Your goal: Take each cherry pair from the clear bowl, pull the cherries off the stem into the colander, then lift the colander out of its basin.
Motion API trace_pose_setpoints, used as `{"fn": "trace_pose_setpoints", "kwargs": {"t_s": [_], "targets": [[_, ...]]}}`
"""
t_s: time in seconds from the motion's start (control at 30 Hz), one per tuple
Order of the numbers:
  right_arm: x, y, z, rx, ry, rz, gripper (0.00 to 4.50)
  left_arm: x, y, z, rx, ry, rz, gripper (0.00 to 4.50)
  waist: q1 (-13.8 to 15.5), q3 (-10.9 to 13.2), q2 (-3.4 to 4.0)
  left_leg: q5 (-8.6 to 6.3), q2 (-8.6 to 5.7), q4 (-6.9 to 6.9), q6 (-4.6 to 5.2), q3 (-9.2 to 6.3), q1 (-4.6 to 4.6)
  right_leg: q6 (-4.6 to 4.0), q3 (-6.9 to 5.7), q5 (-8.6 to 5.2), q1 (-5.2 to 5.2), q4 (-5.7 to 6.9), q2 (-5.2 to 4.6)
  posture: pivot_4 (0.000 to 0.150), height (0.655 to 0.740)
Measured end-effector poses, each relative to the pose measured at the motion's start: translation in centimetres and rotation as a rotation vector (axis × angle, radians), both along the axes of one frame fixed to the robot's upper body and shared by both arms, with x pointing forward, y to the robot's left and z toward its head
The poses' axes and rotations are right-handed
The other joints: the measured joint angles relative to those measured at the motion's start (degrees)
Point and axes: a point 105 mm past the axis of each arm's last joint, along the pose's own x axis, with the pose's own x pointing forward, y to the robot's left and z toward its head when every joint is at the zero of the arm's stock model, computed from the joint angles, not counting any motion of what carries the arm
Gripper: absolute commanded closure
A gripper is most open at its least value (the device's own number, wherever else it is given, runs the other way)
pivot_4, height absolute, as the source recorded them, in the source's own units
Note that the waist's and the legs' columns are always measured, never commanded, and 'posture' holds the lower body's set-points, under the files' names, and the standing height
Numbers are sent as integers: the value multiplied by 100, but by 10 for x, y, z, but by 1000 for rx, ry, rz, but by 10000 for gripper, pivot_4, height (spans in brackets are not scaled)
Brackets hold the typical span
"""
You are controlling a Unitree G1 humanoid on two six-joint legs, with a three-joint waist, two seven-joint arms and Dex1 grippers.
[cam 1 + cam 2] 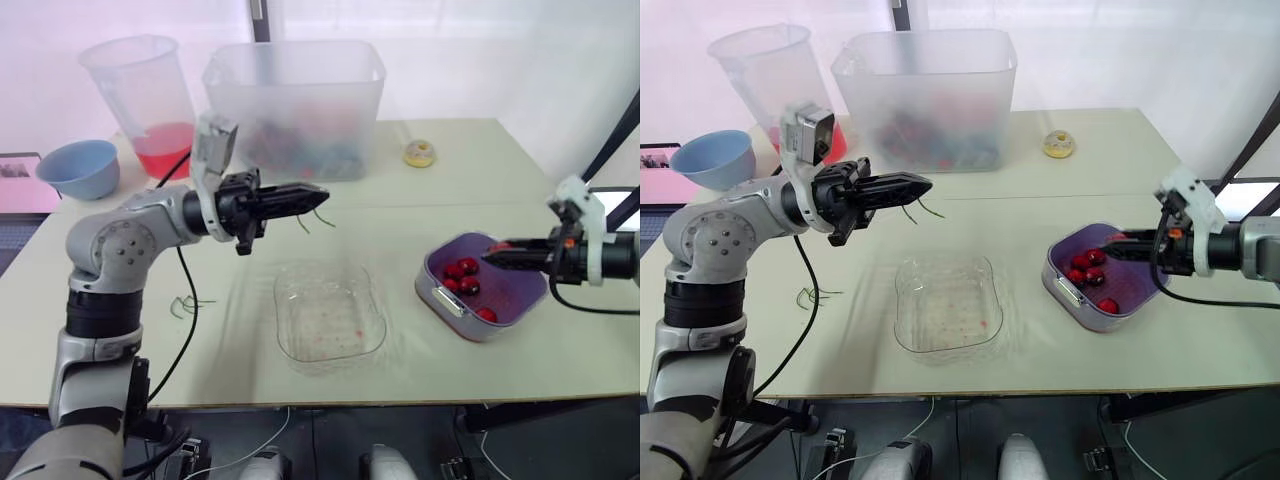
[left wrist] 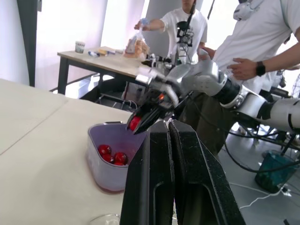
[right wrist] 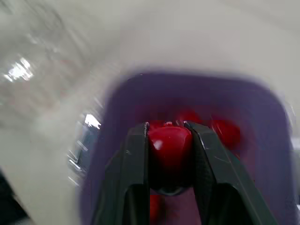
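Right fingers clamp a cherry over the colander, 3 o'clock of the clear bowl; left fingers pinched tight on a stem.

Nothing legible anywhere: no words, numbers, brand marks or signs to make out. Possibly some print on the small cup on the far table, well beyond the left fingers, but too small to tell.
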Motion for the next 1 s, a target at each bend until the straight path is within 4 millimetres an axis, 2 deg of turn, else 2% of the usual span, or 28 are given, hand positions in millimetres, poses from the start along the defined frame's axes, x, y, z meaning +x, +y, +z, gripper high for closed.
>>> {"fn": "trace_pose_setpoints", "kwargs": {"t_s": [0.13, 0.2, 0.23, 0.27, 0.4, 0.43, 0.57, 0.67, 0.73, 0.8, 0.87, 0.93, 1.0], "targets": [[4, -17, -26, -123, 47, -23, 38098, 0, 1, -2, 3, 0, 21, 45000, 28, 1, 2, 0, 1, 2, 0, -1, -2, 0, 1, 0, -2, 0, -1, 1500, 7400], [9, -21, -31, -141, 47, -42, 28199, -1, 2, -3, 11, -6, 32, 45000, 36, 1, 2, 0, 2, 2, -1, -1, -2, 0, 1, 0, -2, -1, -1, 1500, 7400], [11, -21, -32, -158, 47, -42, 26141, -2, 4, -4, 15, -6, 42, 45000, 40, 1, 4, 0, 3, 2, -1, -1, -2, 0, 1, 0, -2, -1, -1, 1500, 7400], [11, -22, -32, -166, 47, -42, 21668, -2, 5, -5, 19, -2, 46, 45000, 46, 1, 6, 0, 3, 2, -1, -1, -2, 0, 1, 0, -2, -1, -1, 1500, 7400], [14, -16, -24, -196, 32, -7, 3054, -1, 8, -11, 31, 10, 63, 45000, 66, 2, 5, 1, 2, 4, -2, -5, -5, 0, 1, 0, 0, -5, -4, 1500, 7400], [14, -14, -23, -198, 29, 4, 633, -2, 8, -10, 32, 8, 63, 45000, 77, 2, 5, 1, 2, 4, -2, -6, -5, 0, 1, 0, 1, -5, -8, 1500, 7400], [12, -15, -11, -233, 16, 18, 633, -2, 9, -9, 38, 1, 71, 45000, 87, 2, 6, 1, -2, 3, -2, -6, -5, 0, 1, 0, 1, -7, -13, 1500, 7400], [12, -9, 11, -223, -34, 28, 633, -1, 16, -8, 30, 7, 100, 45000, 61, 3, 8, 1, -1, 0, -2, -6, -5, 0, 1, 0, -2, -7, -11, 1500, 7400], [10, 11, 36, -177, -84, 86, 633, 2, 30, -18, 56, 48, 153, 45000, 2, 5, 26, 0, 4, -7, -1, -4, -1, 0, 7, 0, -10, -7, -8, 1500, 7400], [5, 37, 69, -125, -174, 173, 633, 10, 49, -40, 110, 144, 233, 45000, -51, 3, 43, 0, 7, -18, -1, -1, 2, 0, 7, 0, -12, -6, 0, 1500, 7400], [-1, 56, 94, -75, -248, 237, 633, 17, 71, -53, 114, 248, 305, 45000, -53, 5, 40, 1, 11, -18, -1, -9, 0, 0, 6, 0, -13, -6, 6, 1500, 7400], [-6, 70, 105, -25, -278, 284, 633, 23, 94, -60, 106, 323, 380, 45000, -37, 6, 38, 0, 10, -17, -1, -18, -1, 0, 7, 0, -12, -7, 2, 1500, 7400], [-9, 81, 106, 11, -270, 320, 633, 30, 116, -70, 109, 406, 465, 45000, 8, 6, 38, 1, 9, -16, -2, -20, -1, 0, 7, 0, -14, -6, -5, 1500, 7400]]}}
